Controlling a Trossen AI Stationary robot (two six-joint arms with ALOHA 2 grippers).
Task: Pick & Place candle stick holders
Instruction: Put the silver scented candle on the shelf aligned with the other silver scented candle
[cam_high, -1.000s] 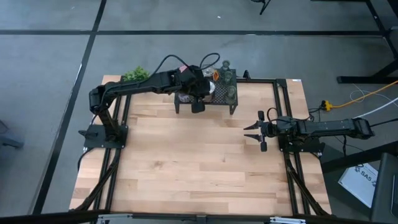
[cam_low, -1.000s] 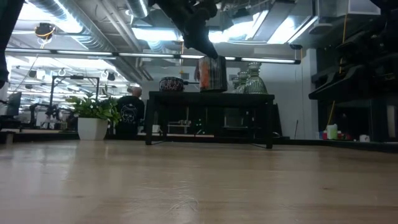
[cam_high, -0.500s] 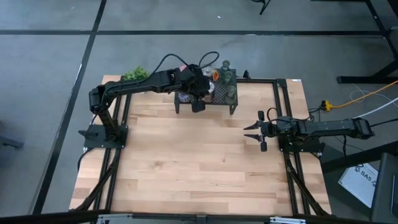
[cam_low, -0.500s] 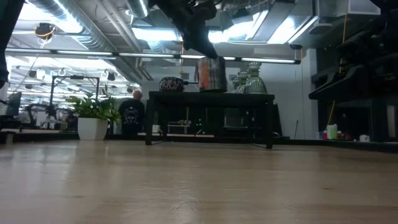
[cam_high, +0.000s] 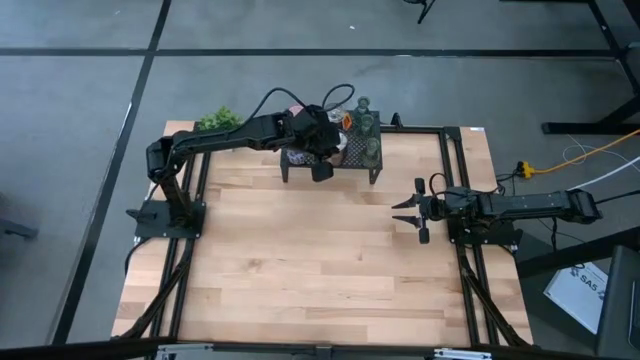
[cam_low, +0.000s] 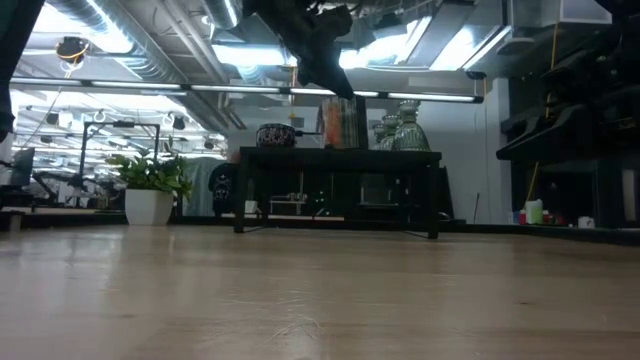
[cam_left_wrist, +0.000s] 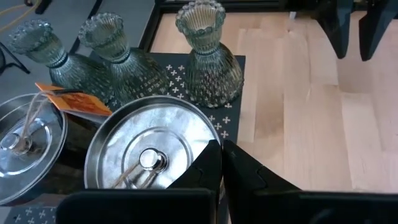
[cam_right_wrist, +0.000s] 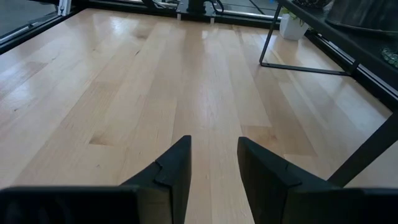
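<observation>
A black mesh stand (cam_high: 372, 165) sits at the table's far edge. On it stand two silver-and-orange holders, one (cam_left_wrist: 146, 158) under my left gripper and one (cam_left_wrist: 25, 146) beside it, and three clear greenish glass holders (cam_left_wrist: 205, 56). My left gripper (cam_left_wrist: 221, 163) is over the stand and shut at the nearer silver holder, which also shows in the low view (cam_low: 342, 122). My right gripper (cam_high: 408, 212) hovers open and empty near the table's right edge; its fingers show apart in the right wrist view (cam_right_wrist: 213, 165). My left gripper's fingers are shut together at the edge of the silver holder's flat lid. The fingers slant down from above. The holder is upright, its bottom (cam_low: 342, 146) at the stand's top.
A small green potted plant (cam_high: 216, 120) stands left of the stand at the far edge. A dark round holder (cam_low: 275, 134) sits on the stand's left part. The bare wooden table (cam_high: 320, 260) stretches from the stand to the near edge.
My left gripper has shifted a little toward the table's right edge at the stand, staying shut at the silver holder. The holder remains on the stand. My right arm has kept still.
</observation>
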